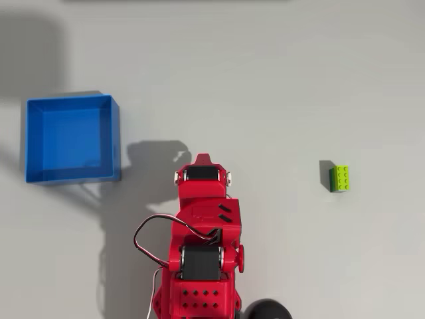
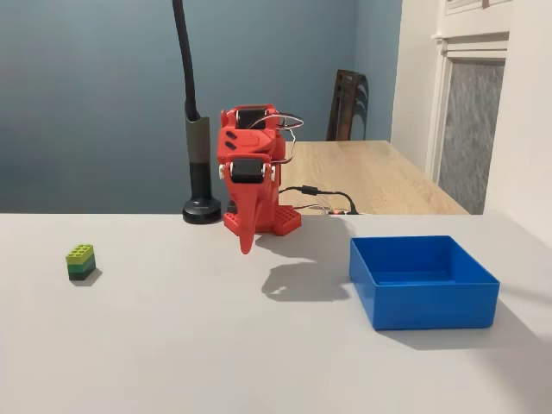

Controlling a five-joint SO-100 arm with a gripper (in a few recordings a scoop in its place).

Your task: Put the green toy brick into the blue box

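Overhead view: the red arm (image 1: 202, 252) rises from the lower edge of the frame, folded over its base, with the claw (image 1: 202, 159) pointing toward the upper edge; the fingers appear drawn together into a single tip with nothing between them, so the claw reads as clenched and empty; the green toy brick (image 1: 341, 178) sits on the pale grey tabletop (image 1: 279, 80) well to the right of the arm, studs up, apart from everything else; the blue box (image 1: 72, 138) stands at the left, open-topped, its floor bare; the arm lies between brick and box, touching neither. Fixed view: sides are reversed; the brick (image 2: 80, 261) rests at the left on the tabletop (image 2: 216, 345), the box (image 2: 423, 281) at the right, upright; the claw (image 2: 247, 246) hangs downward in front of the base, its tip close above the surface, pressed to one point; a black gooseneck stand (image 2: 200, 172) sits just beside the arm (image 2: 252, 168); a wooden table (image 2: 371, 177) and a dark chair (image 2: 348, 105) stand behind.
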